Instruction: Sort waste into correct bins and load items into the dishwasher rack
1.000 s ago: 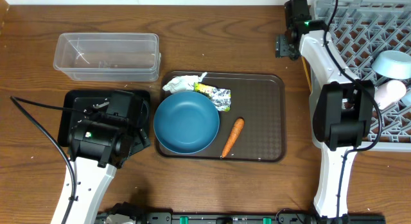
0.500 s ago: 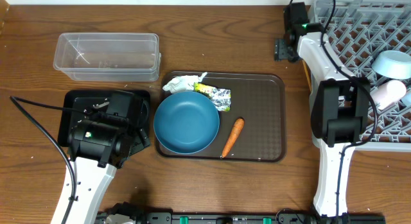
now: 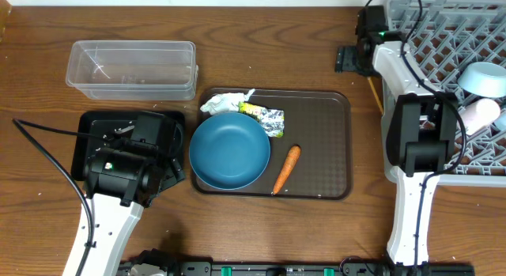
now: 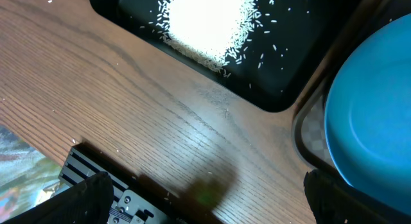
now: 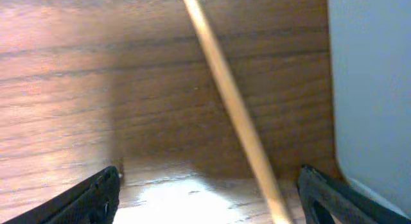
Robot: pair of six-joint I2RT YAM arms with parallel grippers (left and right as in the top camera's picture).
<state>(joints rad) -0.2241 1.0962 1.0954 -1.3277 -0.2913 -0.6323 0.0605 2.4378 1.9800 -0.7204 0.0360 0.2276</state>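
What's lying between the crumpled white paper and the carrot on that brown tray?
The silver and green-yellow foil wrapper, then a stretch of bare tray, as the overhead view shows.

White arms (image 3: 411,221), black joint housings (image 3: 423,145)

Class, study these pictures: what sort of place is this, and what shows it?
Probably a lab table staged as a dish-clearing station: two robot arms, a grey dishwasher rack, and a serving tray with a dark-blue bowl and a carrot.
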